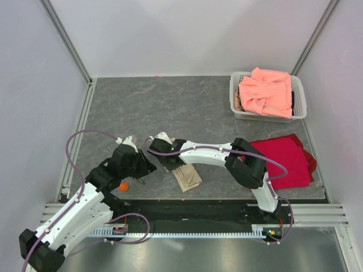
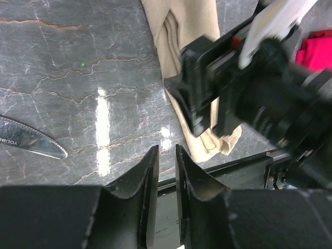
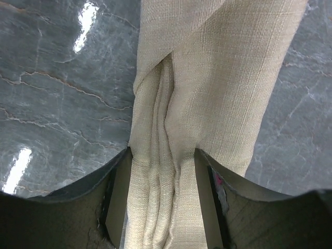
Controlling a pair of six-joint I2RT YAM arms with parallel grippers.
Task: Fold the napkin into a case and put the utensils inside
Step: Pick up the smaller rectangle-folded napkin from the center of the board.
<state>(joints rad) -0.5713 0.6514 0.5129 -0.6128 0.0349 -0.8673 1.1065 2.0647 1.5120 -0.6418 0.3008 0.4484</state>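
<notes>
Dark grey marbled surface (image 1: pixel 170 107) carries the beige-tan cloth folded into a long narrow pouch (image 1: pixel 188 178). The right jaws straddle part of the pouch, one finger at one long edge, the other over the middle; whether they pinch it I cannot tell. Left of the pouch, the left jaws hang narrowly parted and empty, with a small round orange object (image 1: pixel 123 186) farther left.

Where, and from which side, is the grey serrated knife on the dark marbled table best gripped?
Come down from above and pinch the grey serrated knife across its narrow width, one finger at each long edge. It lies flat on the dark marbled table, so a side approach likely finds nothing to get under. Only its blade end is in view.
</notes>
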